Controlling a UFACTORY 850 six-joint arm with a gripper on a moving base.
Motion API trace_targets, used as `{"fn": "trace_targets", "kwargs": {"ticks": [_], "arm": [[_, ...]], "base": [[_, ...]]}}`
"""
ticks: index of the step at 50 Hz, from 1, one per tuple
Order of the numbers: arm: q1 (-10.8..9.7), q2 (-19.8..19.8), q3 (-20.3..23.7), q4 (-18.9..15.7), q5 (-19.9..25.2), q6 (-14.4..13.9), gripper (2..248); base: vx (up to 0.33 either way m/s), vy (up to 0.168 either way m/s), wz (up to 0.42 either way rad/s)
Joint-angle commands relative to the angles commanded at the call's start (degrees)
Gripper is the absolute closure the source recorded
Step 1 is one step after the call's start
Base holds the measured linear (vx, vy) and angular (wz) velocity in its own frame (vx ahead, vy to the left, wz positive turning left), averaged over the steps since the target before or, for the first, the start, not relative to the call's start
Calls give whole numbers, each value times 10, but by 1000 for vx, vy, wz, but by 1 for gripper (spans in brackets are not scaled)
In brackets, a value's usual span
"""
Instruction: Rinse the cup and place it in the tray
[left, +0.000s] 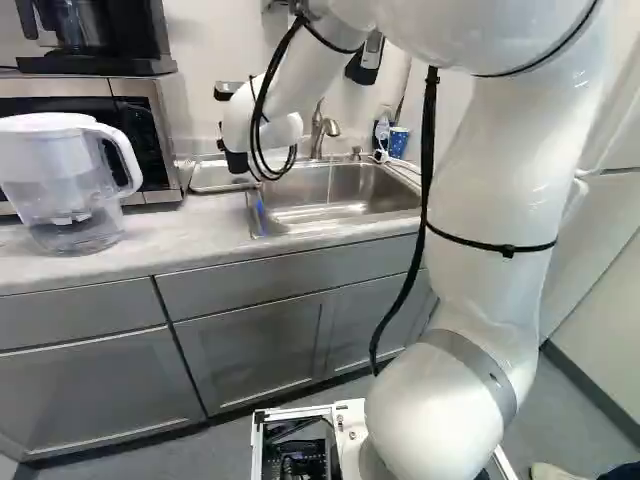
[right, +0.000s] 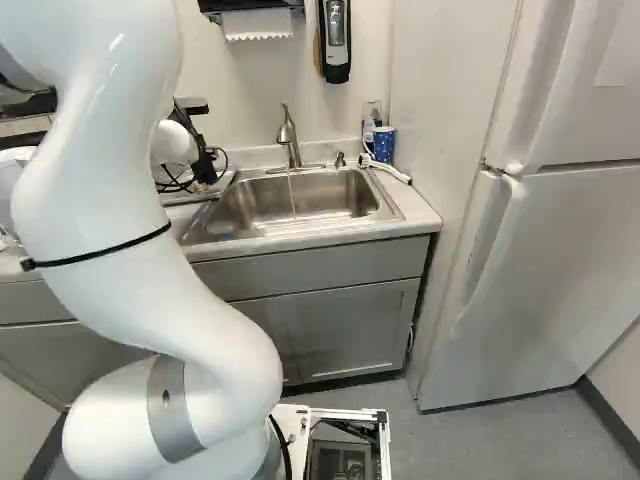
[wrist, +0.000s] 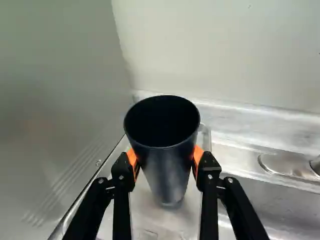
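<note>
Over the tray, the black cup is gripped.
At the worktop's (left: 125, 255) back edge, the end effector (left: 237, 162) is clamped on the black cup (wrist: 167, 170), its orange pads (wrist: 198, 156) pressing from both sides; the cup's open mouth faces the wrist camera. Its base is over the tray (left: 208, 182), though whether it touches cannot be told. The tray lies between the microwave (left: 165, 130) and the sink (right: 392, 212). Behind the sink rises the faucet (right: 288, 135), and a blue patterned cup (right: 384, 146) stands near the worktop's back right corner, beside the fridge (right: 555, 260). Toward the worktop's left end, a clear pitcher (left: 60, 190) stands before the microwave.
</note>
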Motion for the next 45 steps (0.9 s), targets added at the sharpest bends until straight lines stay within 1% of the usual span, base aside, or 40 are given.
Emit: {"fn": "trace_targets", "kwargs": {"ticks": [15, 39, 40, 45], "arm": [[2, -16, 1, 0, 4, 0, 126], [2, -16, 1, 0, 4, 0, 126], [2, -16, 1, 0, 4, 0, 102], [2, -16, 1, 0, 4, 0, 102]], "base": [[0, 0, 0], [0, 0, 0], [0, 0, 0], [0, 0, 0]]}}
